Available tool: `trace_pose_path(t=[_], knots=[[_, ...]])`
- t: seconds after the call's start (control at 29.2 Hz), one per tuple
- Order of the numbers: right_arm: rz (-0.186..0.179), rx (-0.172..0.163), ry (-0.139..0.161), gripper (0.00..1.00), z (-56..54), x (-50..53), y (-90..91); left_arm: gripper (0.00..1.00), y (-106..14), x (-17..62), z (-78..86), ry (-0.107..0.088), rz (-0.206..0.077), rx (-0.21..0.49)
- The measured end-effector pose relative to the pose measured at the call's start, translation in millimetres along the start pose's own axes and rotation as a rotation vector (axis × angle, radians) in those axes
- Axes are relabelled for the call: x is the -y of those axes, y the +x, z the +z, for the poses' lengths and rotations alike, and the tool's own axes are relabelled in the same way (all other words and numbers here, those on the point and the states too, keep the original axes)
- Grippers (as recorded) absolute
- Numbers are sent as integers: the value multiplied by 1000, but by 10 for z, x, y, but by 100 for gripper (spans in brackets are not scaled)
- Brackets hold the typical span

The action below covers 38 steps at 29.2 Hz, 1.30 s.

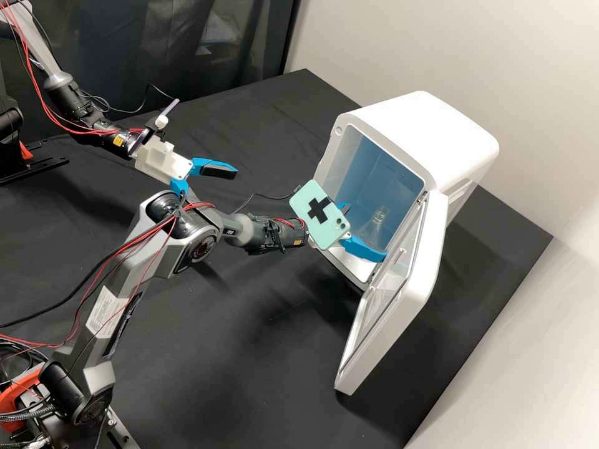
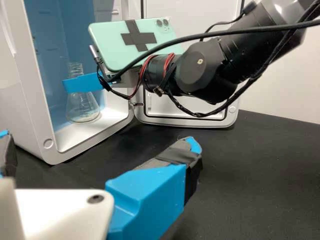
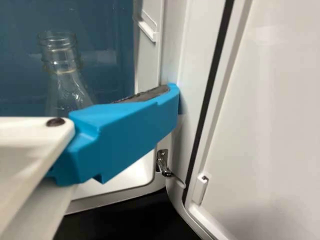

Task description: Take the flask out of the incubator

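A clear glass flask [image 1: 376, 223] stands upright on the floor of the white incubator [image 1: 430, 131], whose inside is blue and whose door [image 1: 399, 287] hangs open. My right gripper [image 1: 365, 229] is at the incubator's mouth, open, with one blue finger [image 3: 125, 130] just in front of the flask [image 3: 62, 75] and not touching it. In the left wrist view that finger [image 2: 80, 84] crosses the flask [image 2: 81, 100] at neck height. My left gripper [image 1: 206, 179] hangs open and empty over the bench, well away from the incubator [image 2: 30, 100].
A mint green phone [image 1: 319, 212] with a black cross is mounted on the right wrist. The open door [image 3: 270, 125] stands close beside the right gripper. Black bench [image 1: 262, 349] spreads in front; red cables trail along both arms.
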Motion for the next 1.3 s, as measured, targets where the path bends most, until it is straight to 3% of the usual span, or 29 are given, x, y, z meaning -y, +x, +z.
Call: trace_pose_path(t=[0.21,0.38,0.51,0.72,0.99,1.3], knots=[[-16,-5,5,100,-51,-11,-55,100,3,7,-2,0,-2,-1],[-46,-22,-22,100,-80,-60,-184,100,3,7,-2,0,-2,-1],[-56,-35,-25,100,-119,-128,-390,100,3,8,4,0,-3,1],[-85,-75,-24,100,-236,-115,-631,100,19,-9,23,1,3,7],[-68,-92,-11,100,-348,-154,-532,100,40,23,14,0,-8,3],[-41,-21,-47,100,-372,-46,-209,100,73,-13,41,0,4,12]])
